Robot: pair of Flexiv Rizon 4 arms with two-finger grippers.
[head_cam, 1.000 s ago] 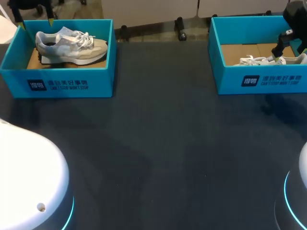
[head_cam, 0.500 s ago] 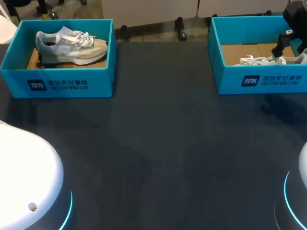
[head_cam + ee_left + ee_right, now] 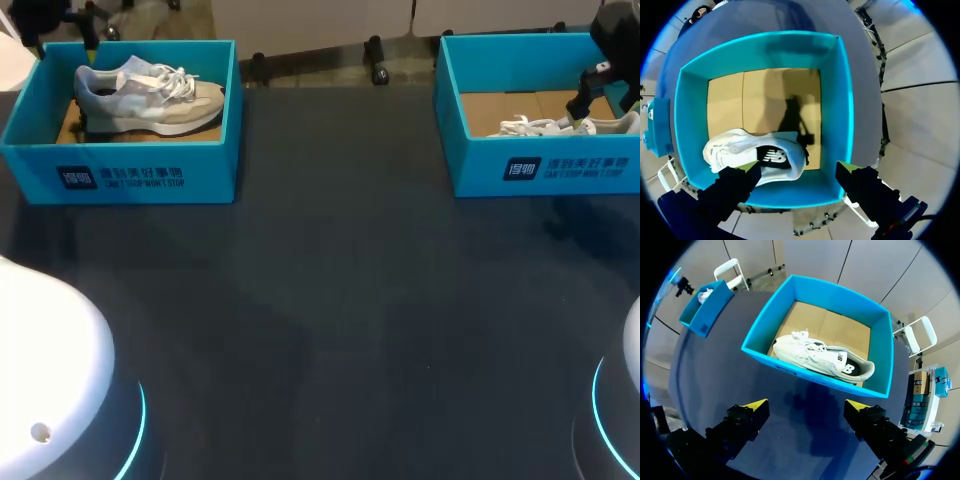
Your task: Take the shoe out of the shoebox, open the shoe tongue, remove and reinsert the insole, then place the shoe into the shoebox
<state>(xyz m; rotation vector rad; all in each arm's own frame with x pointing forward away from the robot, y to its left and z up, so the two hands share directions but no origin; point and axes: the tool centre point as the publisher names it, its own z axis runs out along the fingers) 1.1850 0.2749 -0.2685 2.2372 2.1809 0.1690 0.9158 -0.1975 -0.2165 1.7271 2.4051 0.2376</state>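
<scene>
Desk (image 3: 330, 300), dark, seen from the head view. You have two open shoeboxes on it, well apart.

- The left teal cardboard shoebox (image 3: 140, 175) sits at 10 o'clock on the desk. In it a grey-and-beige sneaker with white laces (image 3: 150, 97) lies on its sole, toe towards 3 o'clock.
- The right teal cardboard shoebox (image 3: 545, 165) sits at 2 o'clock. In it lies a white sneaker with white laces (image 3: 545, 127), toe towards 9 o'clock, close to the box's near wall.

Left arm: it comes in at the 10 o'clock corner.
- In its wrist view you look straight down into the left box.
- The left end effector (image 3: 799, 169) is open, with its fingers spread wide and nothing gripped.
- One yellow tip overlaps the edge of the sneaker by its heel. You cannot tell from this view whether it touches.
- The other tip stands over the box wall.
- The sneaker lies along one wall, leaving much of the brown cardboard floor bare.

Right arm: it comes in at the 2 o'clock corner, above the right box.
- The right end effector (image 3: 806, 406) is likewise open and holds nothing. Both yellow tips are over bare desk, short of the box.
- The white sneaker lies ahead of the fingers, wholly inside the box.

Both shoes are in their boxes.
</scene>
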